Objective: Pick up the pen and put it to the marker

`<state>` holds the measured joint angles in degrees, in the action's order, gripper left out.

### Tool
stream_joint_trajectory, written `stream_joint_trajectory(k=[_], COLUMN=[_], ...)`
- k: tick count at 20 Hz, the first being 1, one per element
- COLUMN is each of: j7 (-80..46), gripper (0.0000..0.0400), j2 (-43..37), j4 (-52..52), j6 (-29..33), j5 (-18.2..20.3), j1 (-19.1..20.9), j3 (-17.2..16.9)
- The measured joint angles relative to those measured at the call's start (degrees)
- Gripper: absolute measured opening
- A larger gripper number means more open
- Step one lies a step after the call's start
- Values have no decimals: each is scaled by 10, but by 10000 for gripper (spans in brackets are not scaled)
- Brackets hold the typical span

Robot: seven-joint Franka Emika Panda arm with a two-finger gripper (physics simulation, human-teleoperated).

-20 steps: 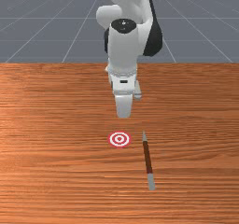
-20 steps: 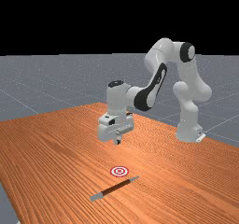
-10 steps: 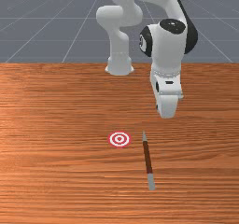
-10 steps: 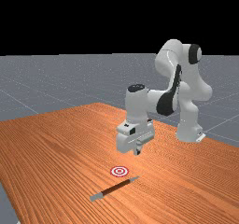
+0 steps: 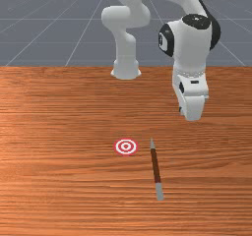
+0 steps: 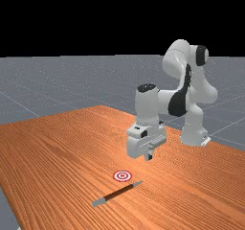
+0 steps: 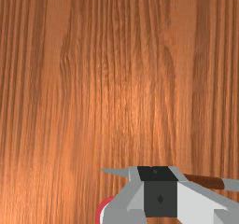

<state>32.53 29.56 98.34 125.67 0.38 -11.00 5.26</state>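
In the far view the gripper (image 6: 150,156) hangs above the table, beyond the pen and right of the target; its fingers are together with nothing held. The front view has the hand (image 5: 192,109) behind the pen's pointed end and to its right. The pen (image 5: 155,164), brown with a grey tip and grey end, lies flat, its tip toward the arm's base. Left of that tip is the red-and-white ring marker (image 5: 126,146), apart from it. In the wrist view the shut gripper (image 7: 159,190) covers part of the pen (image 7: 205,180) and of the marker (image 7: 103,210).
The wooden table (image 5: 59,132) runs under everything. The arm's base (image 5: 125,68) stands at the table's rear in the front view, with the arm bending over toward the right.
The hand has swung from behind the marker to the front view's right, past the line of the pen, still raised. Pen and marker have stayed where they were.
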Motion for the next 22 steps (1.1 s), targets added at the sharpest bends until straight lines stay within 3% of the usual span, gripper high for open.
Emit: stream_joint_trajectory(k=[8, 13, 18, 20, 21, 22], j7=[-6, 33, -32, -34, -18, -15], gripper=[0, 0, 0, 0, 0, 0], j2=[17, 91, 147, 145, 134, 137], j4=[-5, 3, -20, -16, 10, 2], j6=[10, 111, 116, 116, 158, 141], j5=[-20, 21, -39, -40, -26, -23], j1=[-13, 16, -32, -34, -21, -19], j3=[-4, 26, -27, -28, -14, -11])
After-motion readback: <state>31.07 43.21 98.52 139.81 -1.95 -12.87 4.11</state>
